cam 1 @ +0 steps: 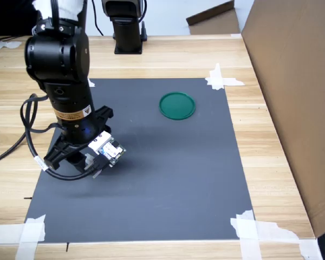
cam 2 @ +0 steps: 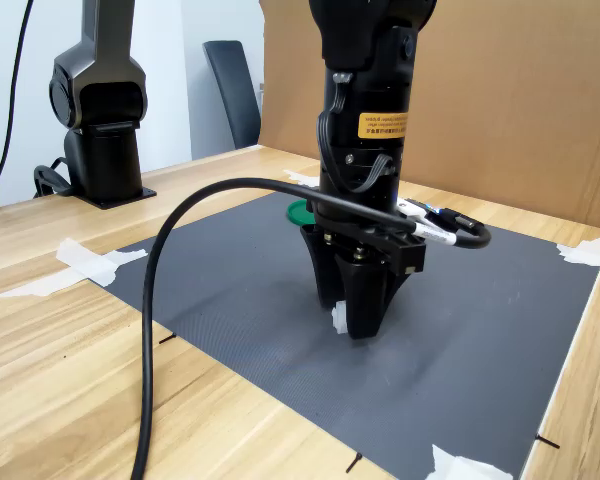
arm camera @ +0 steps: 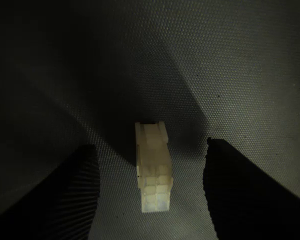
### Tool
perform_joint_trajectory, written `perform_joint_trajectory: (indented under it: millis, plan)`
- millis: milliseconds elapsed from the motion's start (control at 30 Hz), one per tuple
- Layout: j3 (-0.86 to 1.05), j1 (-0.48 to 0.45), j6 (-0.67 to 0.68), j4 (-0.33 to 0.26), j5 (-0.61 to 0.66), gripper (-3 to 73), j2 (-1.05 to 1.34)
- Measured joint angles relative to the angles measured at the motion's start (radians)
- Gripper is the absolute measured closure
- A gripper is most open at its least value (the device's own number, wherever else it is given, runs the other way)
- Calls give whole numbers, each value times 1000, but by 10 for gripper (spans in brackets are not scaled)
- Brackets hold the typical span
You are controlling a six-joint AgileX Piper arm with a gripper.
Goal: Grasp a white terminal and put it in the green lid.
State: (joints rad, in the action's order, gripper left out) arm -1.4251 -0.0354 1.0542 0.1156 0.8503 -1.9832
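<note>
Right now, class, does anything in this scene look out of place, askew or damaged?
Nothing stands out. The white terminal lies intact on the mat between the open gripper fingers, and the green lid sits flat, empty and apart.

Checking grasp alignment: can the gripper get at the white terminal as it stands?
Probably yes: the white terminal lies on the mat between the open fingers of the gripper, nothing blocking either side.

— Where did the white terminal [arm camera: 152, 167] lie?
— On the mat [cam 1: 168, 179], between the gripper's [arm camera: 150, 192] fingers, touching neither.
— And the green lid [cam 1: 177, 105]?
— Well apart on the mat, toward the first exterior view's upper right.
</note>
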Motion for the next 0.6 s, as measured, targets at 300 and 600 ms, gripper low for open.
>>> perform_joint_trajectory:
  millis: [300,600]
  plan:
    - [0,0,-25,0,1,172,-16]
    - [0,0,-66,0,-1,576,-18]
